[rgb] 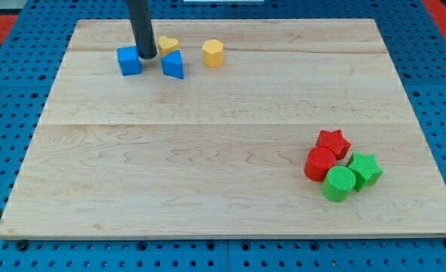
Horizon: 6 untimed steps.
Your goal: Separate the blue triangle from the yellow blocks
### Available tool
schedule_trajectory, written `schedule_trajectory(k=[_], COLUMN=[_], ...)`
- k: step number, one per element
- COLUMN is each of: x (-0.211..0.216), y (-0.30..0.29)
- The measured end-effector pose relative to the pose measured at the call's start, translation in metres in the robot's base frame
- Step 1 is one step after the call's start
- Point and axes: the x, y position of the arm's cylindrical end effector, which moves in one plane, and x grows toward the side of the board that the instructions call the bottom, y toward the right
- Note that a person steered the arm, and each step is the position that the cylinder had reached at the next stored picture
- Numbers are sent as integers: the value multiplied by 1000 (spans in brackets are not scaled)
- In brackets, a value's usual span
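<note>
**Two yellow blocks w/ blue triangle still close by**

Setup: no claw on this rig, so open/closed n/a; only a dark rod, my tip (147, 56) down on the light wooden table (208, 166).

Position: tip sits btwn the blue cube (129, 60) and the blue triangle (173, 65), touching or nearly touching cube's right side. Triangle just right of tip, just below the yellow heart block (167, 44); yellow hexagon block (213, 53) near, up-right.

Technique (judgement): contact triangle on its upper-left face, push toward view's bottom; avoid dragging heart or cube along.
</note>
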Motion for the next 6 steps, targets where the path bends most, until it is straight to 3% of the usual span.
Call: schedule_trajectory(k=[2, 3, 6], x=[-7, 49, 21], y=[102, 110, -32])
